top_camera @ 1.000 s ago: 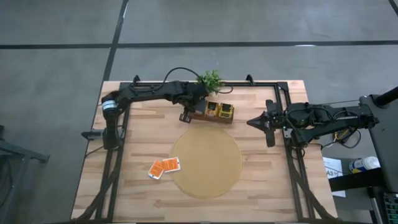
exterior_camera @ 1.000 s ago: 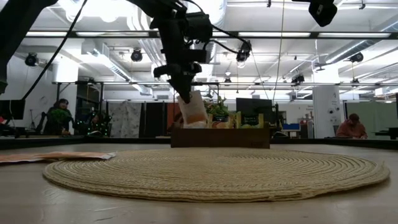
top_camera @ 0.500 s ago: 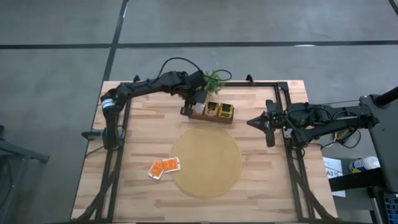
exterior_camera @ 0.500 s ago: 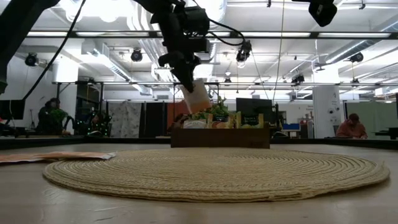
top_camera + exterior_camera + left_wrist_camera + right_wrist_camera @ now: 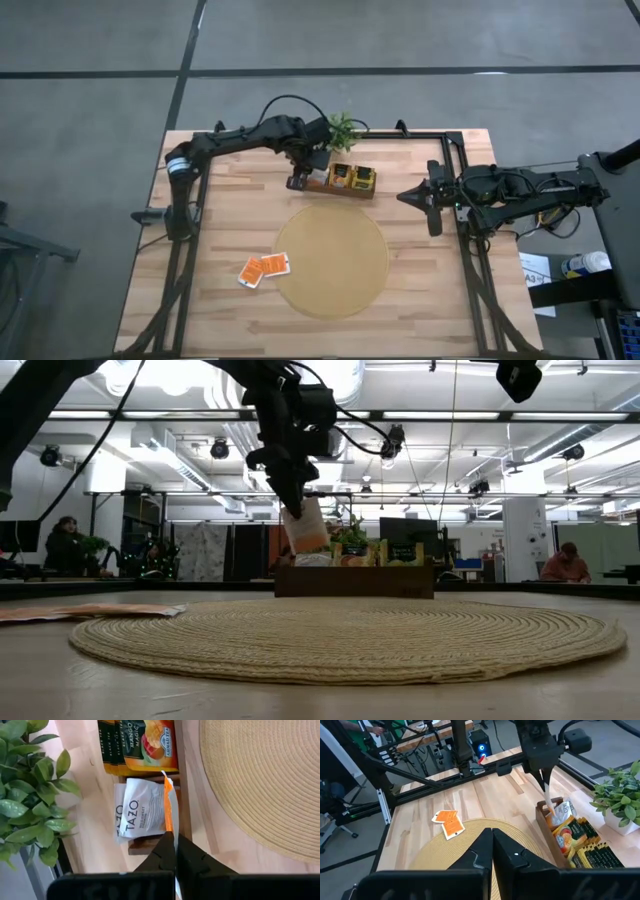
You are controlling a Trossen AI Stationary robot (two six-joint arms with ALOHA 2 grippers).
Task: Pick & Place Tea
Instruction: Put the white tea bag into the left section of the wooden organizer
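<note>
Now our left gripper (image 5: pixel 171 839) has its jaws clamped on an orange-edged tea packet (image 5: pixel 168 805), poised over the wooden box (image 5: pixel 341 183) near the table's far edge. We should lower it straight into the open end slot, beside the white packet (image 5: pixel 140 814). Our right gripper (image 5: pixel 424 198), jaws clenched empty, waits at the right edge. How deep the slot goes is hidden.

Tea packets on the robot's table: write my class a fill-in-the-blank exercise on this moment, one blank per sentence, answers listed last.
1. The left gripper holds an orange-edged tea packet above the wooden ____.
2. Two orange packets lie on the table at the round mat's ____ edge in the high view.
3. The right gripper is ____, holding nothing.
4. Behind the wooden box stands a small green ____.

Answers: box; left; shut; plant
</note>
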